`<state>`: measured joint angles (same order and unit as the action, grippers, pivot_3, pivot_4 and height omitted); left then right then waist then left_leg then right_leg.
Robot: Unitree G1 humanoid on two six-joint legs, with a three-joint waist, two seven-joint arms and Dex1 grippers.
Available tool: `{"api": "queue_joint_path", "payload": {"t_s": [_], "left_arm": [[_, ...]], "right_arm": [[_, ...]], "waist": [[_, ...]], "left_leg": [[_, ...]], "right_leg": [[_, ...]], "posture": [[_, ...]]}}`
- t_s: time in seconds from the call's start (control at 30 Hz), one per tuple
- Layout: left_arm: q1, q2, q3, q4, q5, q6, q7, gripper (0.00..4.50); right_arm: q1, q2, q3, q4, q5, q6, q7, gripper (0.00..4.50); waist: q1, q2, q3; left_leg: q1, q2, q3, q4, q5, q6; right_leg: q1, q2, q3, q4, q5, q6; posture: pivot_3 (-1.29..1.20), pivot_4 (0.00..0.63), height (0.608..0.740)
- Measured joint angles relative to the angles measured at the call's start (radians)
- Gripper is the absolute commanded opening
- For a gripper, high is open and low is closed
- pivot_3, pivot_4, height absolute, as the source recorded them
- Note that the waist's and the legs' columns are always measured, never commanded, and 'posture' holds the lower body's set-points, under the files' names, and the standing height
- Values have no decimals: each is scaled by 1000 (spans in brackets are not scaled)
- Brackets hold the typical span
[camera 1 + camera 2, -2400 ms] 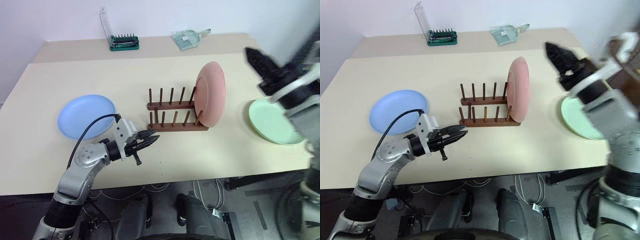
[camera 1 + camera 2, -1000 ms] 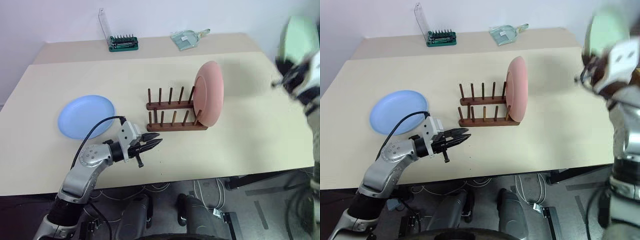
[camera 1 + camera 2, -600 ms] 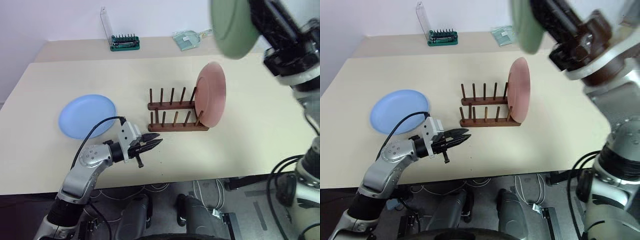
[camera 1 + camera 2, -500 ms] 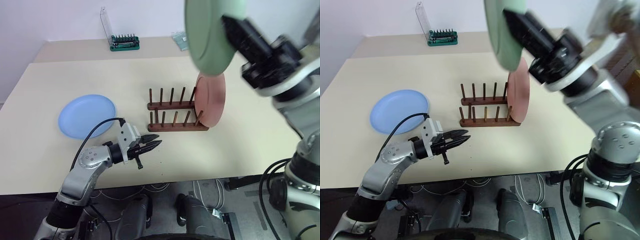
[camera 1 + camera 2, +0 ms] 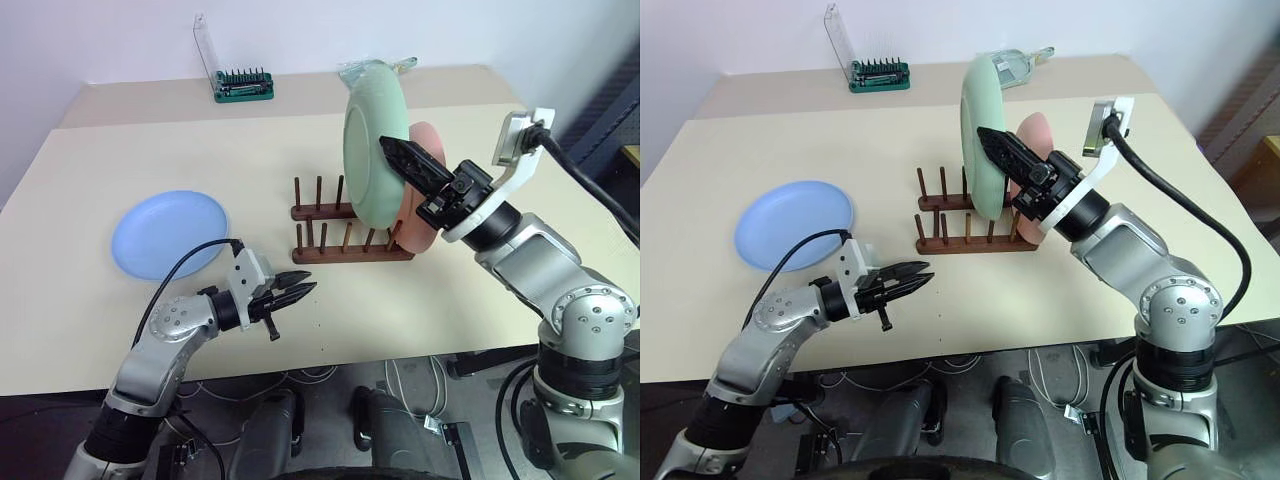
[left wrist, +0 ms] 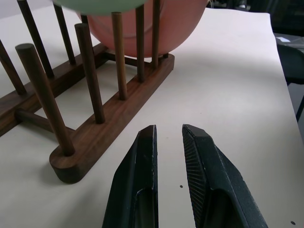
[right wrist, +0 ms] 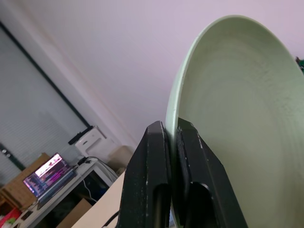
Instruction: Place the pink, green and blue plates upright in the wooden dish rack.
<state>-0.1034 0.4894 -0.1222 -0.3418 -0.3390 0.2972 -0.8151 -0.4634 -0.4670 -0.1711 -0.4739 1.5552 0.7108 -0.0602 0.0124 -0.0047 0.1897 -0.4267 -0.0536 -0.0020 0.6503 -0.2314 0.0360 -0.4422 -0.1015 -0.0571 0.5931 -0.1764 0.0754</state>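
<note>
Nearest, at lower left, the left gripper (image 5: 292, 294) is held barely parted and empty. Centrally, the green plate (image 5: 372, 160) is pinched by its rim in the closed right gripper (image 5: 400, 154), above the wooden dish rack (image 5: 345, 228); light, stiff and probably slippery, it is best gripped at the edge. Behind it stands the pink plate (image 5: 428, 180); the blue plate (image 5: 165, 230) lies flat at left.

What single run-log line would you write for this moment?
right gripper: shut on green plate, upright over wooden dish rack | pink plate: racked | blue plate: flat on table | left gripper: empty
</note>
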Motion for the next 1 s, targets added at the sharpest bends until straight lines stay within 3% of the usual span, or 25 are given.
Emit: {"api": "queue_joint_path", "payload": {"t_s": [0.33,0.37,0.4,0.6,0.8,1.0], "left_arm": [[-10,2,0,-27,-15,29,23,848],[-11,3,0,-28,-16,31,26,848],[-13,3,0,-28,-18,39,30,848],[-22,3,0,-38,-20,47,36,848],[-21,4,0,-42,-21,47,39,848],[-21,4,0,-45,-21,46,39,848]], "right_arm": [[6,37,14,51,-2,2,-81,25],[-1,40,18,59,-3,2,-88,689],[-12,46,25,71,-7,2,-99,1007],[-47,56,48,82,-25,6,-134,4006],[-114,9,55,73,-80,42,-125,4006],[-191,-99,58,52,-184,78,-18,4006]], "waist": [[0,0,0],[0,0,0],[0,0,0],[0,0,0],[0,0,0],[0,0,0]], "left_leg": [[0,0,0,0,0,0],[0,0,0,0,0,0],[0,0,0,0,0,0],[0,0,0,0,0,0],[0,0,0,0,0,0],[0,0,0,-1,0,0]], "right_leg": [[0,0,0,0,0,0],[0,0,0,0,0,0],[0,0,0,0,0,0],[0,1,0,0,0,0],[0,1,0,0,0,0],[0,1,0,-1,-1,1]], "posture": [[0,150,740],[0,150,740],[0,150,740],[0,150,740],[0,150,740],[0,150,740]]}}
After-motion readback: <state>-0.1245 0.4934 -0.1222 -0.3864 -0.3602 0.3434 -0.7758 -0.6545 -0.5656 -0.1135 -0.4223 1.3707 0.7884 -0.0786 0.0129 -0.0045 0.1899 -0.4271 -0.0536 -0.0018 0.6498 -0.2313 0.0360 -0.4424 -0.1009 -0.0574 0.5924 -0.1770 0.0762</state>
